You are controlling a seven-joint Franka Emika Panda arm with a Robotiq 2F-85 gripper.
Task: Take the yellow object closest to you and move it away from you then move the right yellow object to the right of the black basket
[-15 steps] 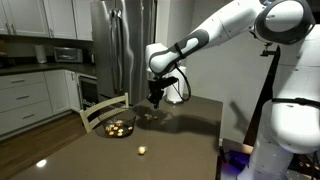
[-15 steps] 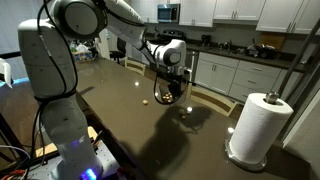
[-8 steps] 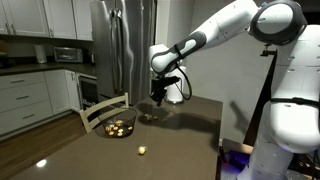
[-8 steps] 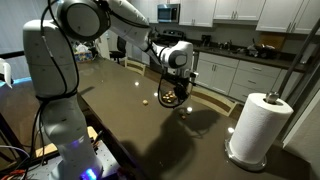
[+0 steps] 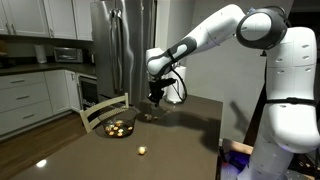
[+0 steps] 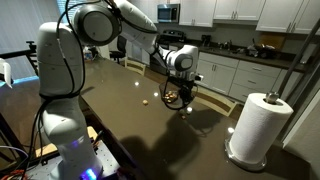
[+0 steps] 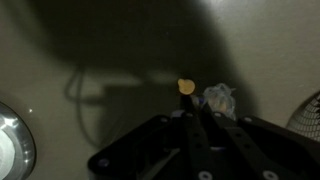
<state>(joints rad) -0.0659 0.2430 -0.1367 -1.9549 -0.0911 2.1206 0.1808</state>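
Note:
The black basket (image 5: 118,129) stands on the dark table with several yellowish pieces in it; it also shows in an exterior view (image 6: 173,98), and its rim is at the right edge of the wrist view (image 7: 311,114). One small yellow piece (image 5: 142,151) lies alone nearer the table's front, also seen in an exterior view (image 6: 146,101). Another yellow piece (image 7: 186,87) lies on the table just beyond my fingertips, next to a crumpled clear scrap (image 7: 219,97); it also shows in an exterior view (image 6: 185,111). My gripper (image 7: 192,108) hovers above it (image 6: 186,92), fingers nearly together, most likely holding something thin.
A white paper towel roll (image 6: 258,125) stands on the table near one corner; its metal base shows in the wrist view (image 7: 8,150). A wooden chair (image 5: 100,110) stands behind the basket. Kitchen cabinets and a refrigerator (image 5: 120,45) lie beyond the table.
My gripper has shifted sideways over the table toward the yellow piece by the basket. The yellow pieces and the basket have not moved.

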